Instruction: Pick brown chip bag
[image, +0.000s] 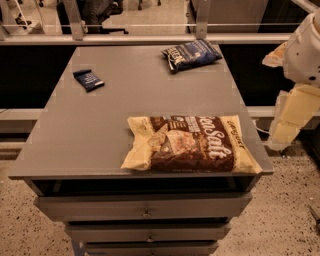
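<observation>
The brown chip bag (192, 145) lies flat at the front right of the grey table (100, 120). It has a dark brown centre, cream-tan ends and white "Salt" lettering, and its right end reaches the table's right edge. My gripper (292, 117) hangs on the white and cream arm off the table's right side. It is higher than the bag, to the right of it, and apart from it.
A smaller dark blue chip bag (191, 54) lies at the back right of the table. A small flat navy packet (88, 79) lies at the back left. Drawers (145, 207) sit under the tabletop. A metal rail (150, 39) runs behind the table.
</observation>
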